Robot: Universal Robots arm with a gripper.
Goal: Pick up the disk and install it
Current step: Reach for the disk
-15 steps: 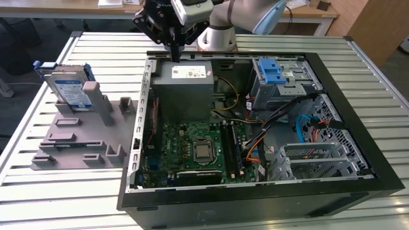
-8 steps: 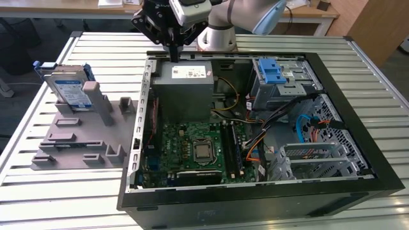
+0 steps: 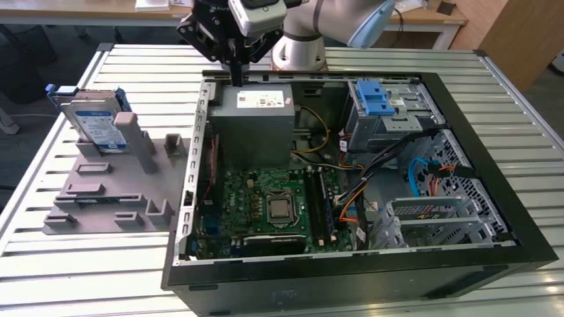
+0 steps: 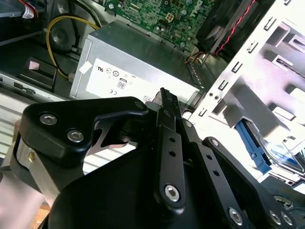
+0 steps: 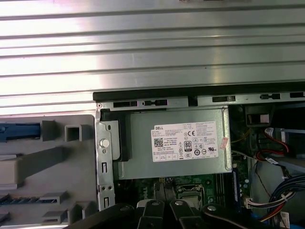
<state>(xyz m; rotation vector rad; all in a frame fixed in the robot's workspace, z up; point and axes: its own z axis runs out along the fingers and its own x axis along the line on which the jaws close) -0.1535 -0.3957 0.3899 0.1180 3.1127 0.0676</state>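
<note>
1. My jaws are pressed together with nothing between them. My gripper (image 3: pixel 238 78) points straight down.
2. I hang over the back rim of the open computer case (image 3: pixel 352 277), right above the far edge of the grey power supply (image 3: pixel 255 112). Whether my tips touch the rim I cannot tell.
3. The disk (image 3: pixel 95 122) is not in my grasp. It stands on edge in a grey fixture (image 3: pixel 105 191) at the exterior view's left of the case, well apart from me, with its blue-and-white label facing the camera and blue rails along its sides.
4. The fixture lies flat on the slatted metal table (image 3: pixel 88 264), just beside the case's side wall.
5. Inside the case, the green motherboard (image 3: pixel 273 198) lies next to the power supply. A silver cage (image 3: pixel 405 109) with a blue latch (image 3: pixel 377 99) sits to the exterior view's right of the power supply.
6. In the second wrist view my black fingers (image 4: pixel 167 124) meet in front of the power supply (image 4: pixel 133 62), whose white sticker faces me.
7. In the first wrist view the power supply (image 5: pixel 176 143) lies just inside the case rim, with the table's slats beyond it.
</note>
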